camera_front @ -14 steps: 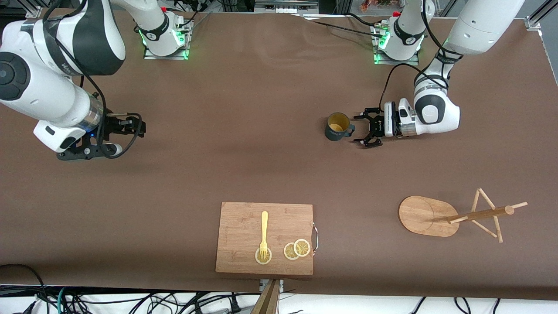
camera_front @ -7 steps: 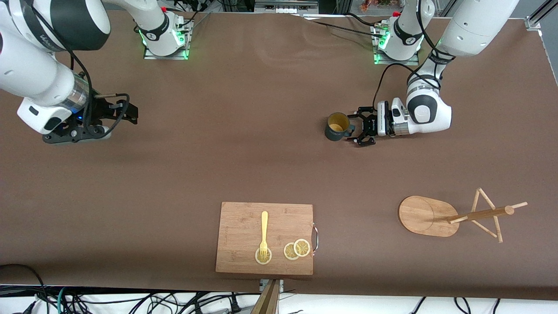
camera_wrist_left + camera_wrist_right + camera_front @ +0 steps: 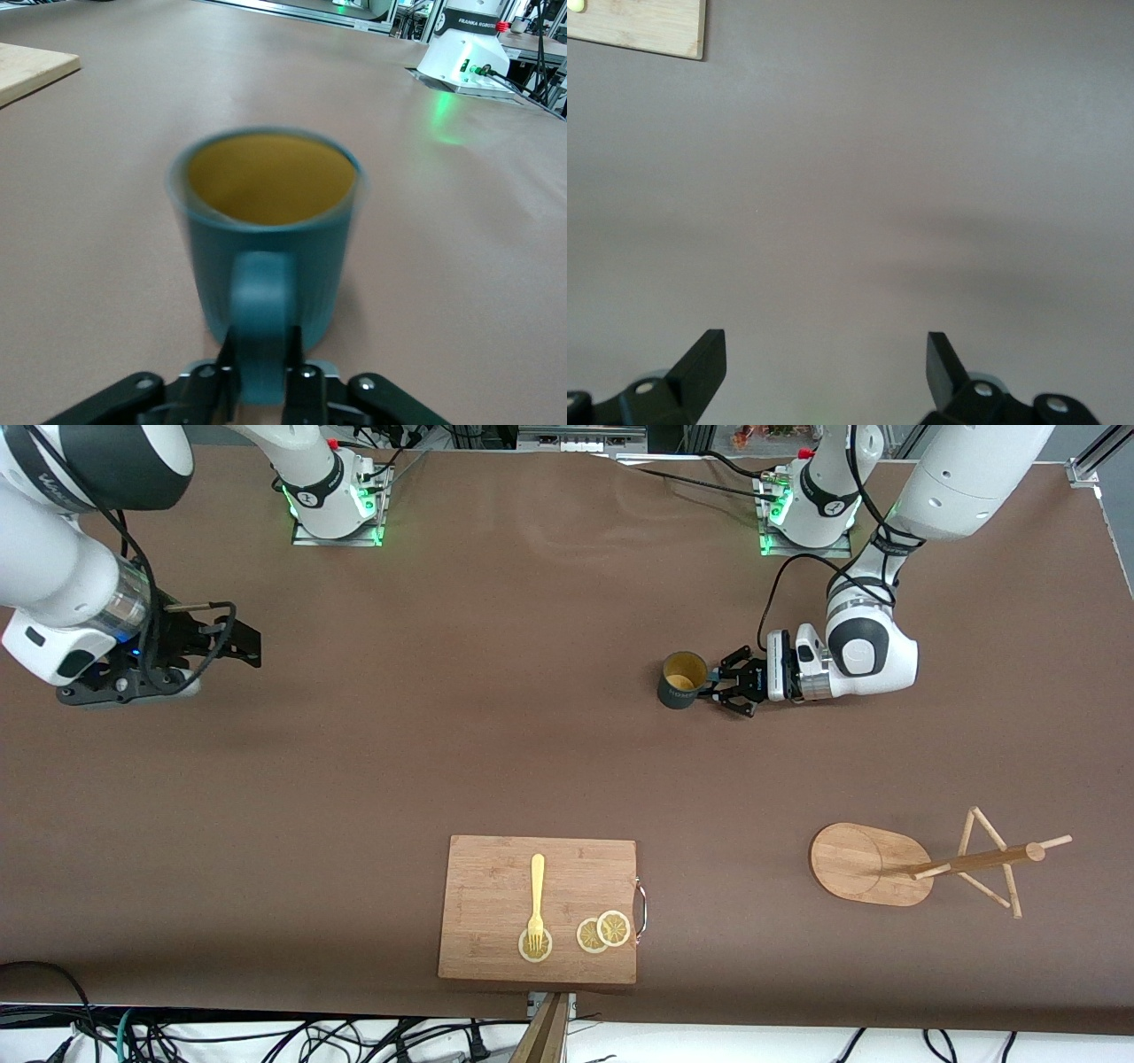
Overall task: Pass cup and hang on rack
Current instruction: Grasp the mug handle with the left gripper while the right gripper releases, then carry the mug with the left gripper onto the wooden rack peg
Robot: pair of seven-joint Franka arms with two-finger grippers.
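The left gripper [image 3: 716,688] pinches the side handle of the smooth dark teal cup [image 3: 680,681], upright on the brown table [image 3: 496,717], leaving its body free for handover. The right gripper [image 3: 232,645] is moving, fingers spread.

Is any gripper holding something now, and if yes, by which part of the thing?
Yes. The left gripper is shut on the cup, pinching its side handle; the cup stands on the table. The right gripper is open and holds nothing.
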